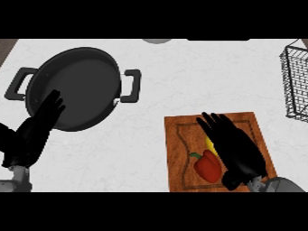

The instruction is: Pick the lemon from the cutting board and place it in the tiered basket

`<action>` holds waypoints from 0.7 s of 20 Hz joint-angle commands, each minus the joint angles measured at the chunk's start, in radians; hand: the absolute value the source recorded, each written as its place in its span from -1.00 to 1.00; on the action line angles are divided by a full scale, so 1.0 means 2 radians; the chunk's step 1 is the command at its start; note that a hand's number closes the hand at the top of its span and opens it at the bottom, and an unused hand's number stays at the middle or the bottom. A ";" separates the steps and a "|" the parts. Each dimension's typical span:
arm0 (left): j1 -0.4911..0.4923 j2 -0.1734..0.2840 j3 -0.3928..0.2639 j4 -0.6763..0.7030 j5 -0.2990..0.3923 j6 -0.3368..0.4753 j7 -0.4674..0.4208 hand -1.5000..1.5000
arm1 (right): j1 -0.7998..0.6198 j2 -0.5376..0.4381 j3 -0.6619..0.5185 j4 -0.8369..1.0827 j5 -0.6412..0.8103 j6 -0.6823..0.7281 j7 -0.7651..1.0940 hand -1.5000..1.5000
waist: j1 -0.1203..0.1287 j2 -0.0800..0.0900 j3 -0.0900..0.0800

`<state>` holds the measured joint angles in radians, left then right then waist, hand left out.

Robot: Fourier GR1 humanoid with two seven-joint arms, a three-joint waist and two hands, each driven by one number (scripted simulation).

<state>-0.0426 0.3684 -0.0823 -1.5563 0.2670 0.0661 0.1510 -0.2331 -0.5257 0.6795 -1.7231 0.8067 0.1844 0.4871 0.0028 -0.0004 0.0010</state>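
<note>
A wooden cutting board (183, 128) lies at the lower right of the counter. My right hand (233, 146) is stretched flat over it, fingers straight, pointing away from me. Just a yellow sliver of the lemon (209, 144) shows at the hand's left edge; the rest is hidden under the hand. A red bell pepper (207, 165) lies on the board beside it, nearer to me. The wire tiered basket (304, 85) stands at the right edge, apart from the hand. My left hand (26, 135) rests open at the lower left, fingers up.
A large black pan (73, 88) with two side handles sits at the upper left, its near rim by my left hand's fingers. Part of a grey round object (157, 40) shows at the top edge. White counter lies between pan, board and basket.
</note>
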 commanded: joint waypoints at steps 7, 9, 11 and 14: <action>0.022 -0.033 0.010 -0.028 -0.038 -0.011 0.013 0.00 | 0.016 0.039 -0.061 0.045 0.069 0.014 -0.066 -1.00 | 0.000 0.000 0.000; -0.015 -0.028 0.021 -0.001 -0.032 -0.009 0.020 0.00 | 0.030 0.020 -0.044 0.051 0.066 0.038 -0.065 1.00 | -0.001 0.000 0.000; 0.007 -0.004 0.037 -0.024 -0.013 -0.037 0.025 0.00 | 0.004 0.051 -0.049 0.069 0.030 0.084 -0.065 1.00 | 0.003 0.000 0.000; 0.025 -0.020 0.040 -0.034 -0.012 -0.043 0.020 0.00 | 0.009 0.039 -0.037 0.074 0.089 0.071 -0.085 1.00 | 0.001 0.000 0.000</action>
<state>-0.0448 0.3296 -0.0227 -1.5851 0.2255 0.0156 0.1976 -0.2190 -0.4499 0.5887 -1.6090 0.9230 0.3173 0.3544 0.0034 -0.0016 -0.0015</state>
